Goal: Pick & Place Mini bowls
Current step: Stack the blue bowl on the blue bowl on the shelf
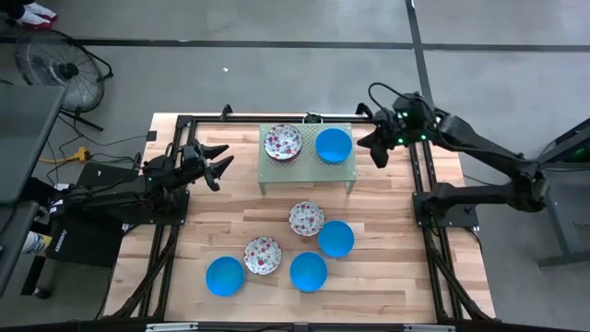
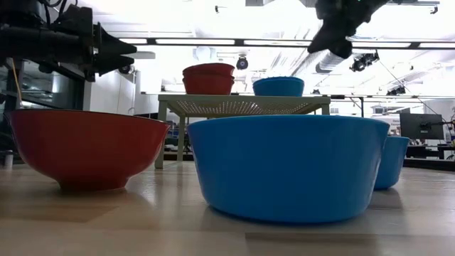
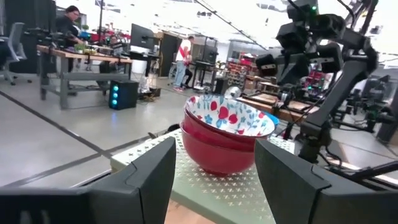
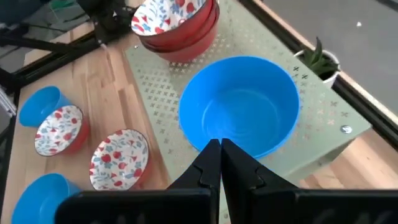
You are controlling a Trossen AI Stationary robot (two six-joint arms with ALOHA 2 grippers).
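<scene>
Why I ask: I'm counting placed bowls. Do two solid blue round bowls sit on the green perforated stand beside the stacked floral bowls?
No. The high view shows one solid blue round bowl on the green perforated stand, beside the stacked floral bowls.

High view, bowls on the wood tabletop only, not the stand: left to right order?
Solid blue round bowl → white floral-speckled bowl → second floral-speckled bowl → blue bowl farthest right. The remaining blue bowl overlaps in order, so omitted.

Grey concrete floor, floor fan, bright ceiling striplights.
</scene>
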